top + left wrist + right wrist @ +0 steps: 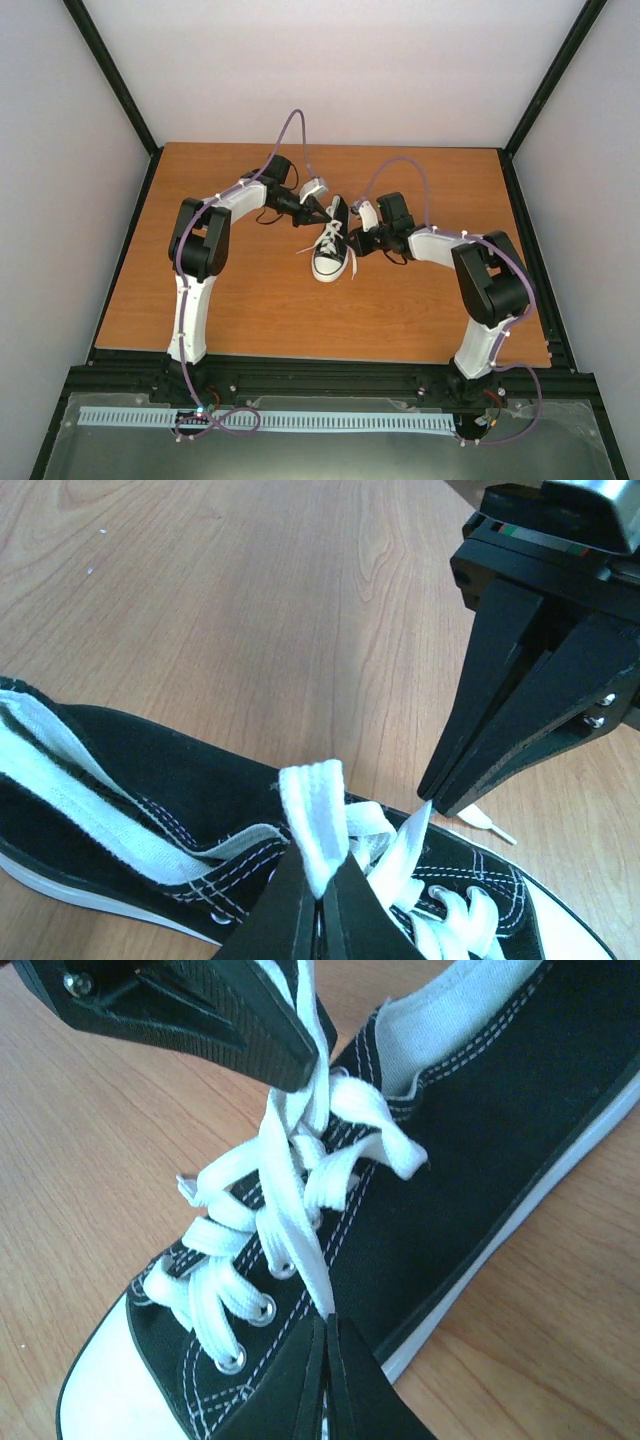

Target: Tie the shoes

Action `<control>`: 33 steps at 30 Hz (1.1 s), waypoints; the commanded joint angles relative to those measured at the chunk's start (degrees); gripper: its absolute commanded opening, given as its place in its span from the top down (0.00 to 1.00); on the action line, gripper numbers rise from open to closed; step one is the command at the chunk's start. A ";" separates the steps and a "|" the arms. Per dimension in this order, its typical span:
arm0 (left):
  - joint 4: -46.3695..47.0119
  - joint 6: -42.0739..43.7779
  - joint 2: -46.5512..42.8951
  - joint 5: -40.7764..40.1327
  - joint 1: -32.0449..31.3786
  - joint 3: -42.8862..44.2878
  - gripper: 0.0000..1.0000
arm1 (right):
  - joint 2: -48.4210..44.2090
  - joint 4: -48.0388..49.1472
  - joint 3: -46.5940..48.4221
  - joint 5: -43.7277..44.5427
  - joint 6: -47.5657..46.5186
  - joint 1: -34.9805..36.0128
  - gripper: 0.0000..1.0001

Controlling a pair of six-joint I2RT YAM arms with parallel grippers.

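Observation:
The black canvas sneaker [331, 250] with white toe cap and white laces lies in the middle of the table, toe toward the near edge. My left gripper [322, 213] is at the shoe's heel-side top, shut on a folded loop of white lace [315, 820]. My right gripper [352, 243] is at the shoe's right side, shut on a strand of white lace [300, 1250] that runs taut up over the eyelets. In the left wrist view the right gripper [437, 802] pinches the lace tip just beside the loop. In the right wrist view the left gripper's fingers [200, 1010] hold lace above the tongue.
The wooden table [240, 310] has black frame rails along its near edge [320, 375] and grey walls around. A loose lace end [485, 823] lies on the wood beside the shoe. Purple cables arc above both wrists.

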 commanded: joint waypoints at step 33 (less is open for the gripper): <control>-3.02 5.16 -0.88 2.63 0.72 0.58 0.99 | -0.93 -0.29 4.14 -7.18 -1.77 -3.24 0.69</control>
